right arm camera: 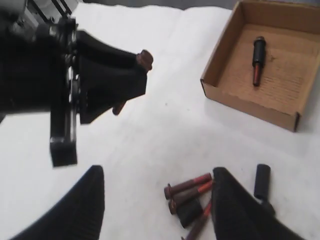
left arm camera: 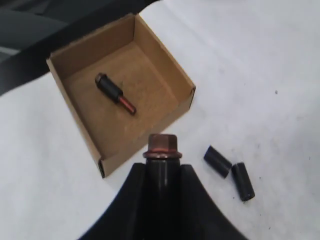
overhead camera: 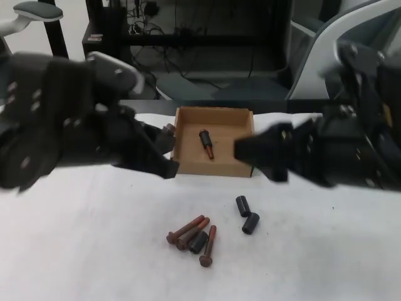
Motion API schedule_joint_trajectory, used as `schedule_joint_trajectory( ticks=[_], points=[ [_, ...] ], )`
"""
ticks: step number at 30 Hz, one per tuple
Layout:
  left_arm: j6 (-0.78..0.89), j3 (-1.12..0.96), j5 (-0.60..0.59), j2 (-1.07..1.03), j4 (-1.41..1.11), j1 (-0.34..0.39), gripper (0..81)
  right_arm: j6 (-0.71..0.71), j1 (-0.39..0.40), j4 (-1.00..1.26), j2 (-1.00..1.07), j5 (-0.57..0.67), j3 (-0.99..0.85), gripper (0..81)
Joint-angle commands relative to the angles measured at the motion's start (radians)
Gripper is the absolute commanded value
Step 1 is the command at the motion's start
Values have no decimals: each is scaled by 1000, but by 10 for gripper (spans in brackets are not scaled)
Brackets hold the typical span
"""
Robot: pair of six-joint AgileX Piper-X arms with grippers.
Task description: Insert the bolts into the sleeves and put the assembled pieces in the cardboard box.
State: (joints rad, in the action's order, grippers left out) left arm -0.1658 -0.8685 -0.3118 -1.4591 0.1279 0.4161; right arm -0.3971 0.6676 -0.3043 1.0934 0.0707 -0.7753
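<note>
The cardboard box [left arm camera: 95, 50] is plain brown paperboard, matt and slightly fibrous. The tabletop [left arm camera: 260, 60] carries a white cloth, matt and softly creased. The left fingers [left arm camera: 195, 200] are matt black plastic. The bolt [left arm camera: 161, 146] between them has a copper-toned metal head with a dull sheen. The sleeves [left arm camera: 217, 161] near the fingers are smooth, matt black.

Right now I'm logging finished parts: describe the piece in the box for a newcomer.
Find the open brown cardboard box at the white cloth's far edge. Inside lies a rust-red bolt seated in a black sleeve. The loose bolts and bare sleeves lie outside, on the cloth.
</note>
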Motion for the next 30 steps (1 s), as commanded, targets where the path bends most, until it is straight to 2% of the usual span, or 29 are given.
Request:
schedule_joint_trajectory(
  ticks=[1,9,17,24,30],
  points=[
    [-26,-130,-1,-84,102,6,15,47,8,-69,-31,-38,11,623],
    [-26,-546,6,-380,209,4,15,167,2,-175,-27,-42,11,623],
    [-26,-887,6,-631,324,4,15,178,1,-239,18,-16,9,623],
    [-66,-975,6,-734,393,10,15,149,1,-249,-89,-97,29,623],
    [-82,-975,22,-779,380,27,15,113,1,-146,-225,-111,163,623]
  ],
)
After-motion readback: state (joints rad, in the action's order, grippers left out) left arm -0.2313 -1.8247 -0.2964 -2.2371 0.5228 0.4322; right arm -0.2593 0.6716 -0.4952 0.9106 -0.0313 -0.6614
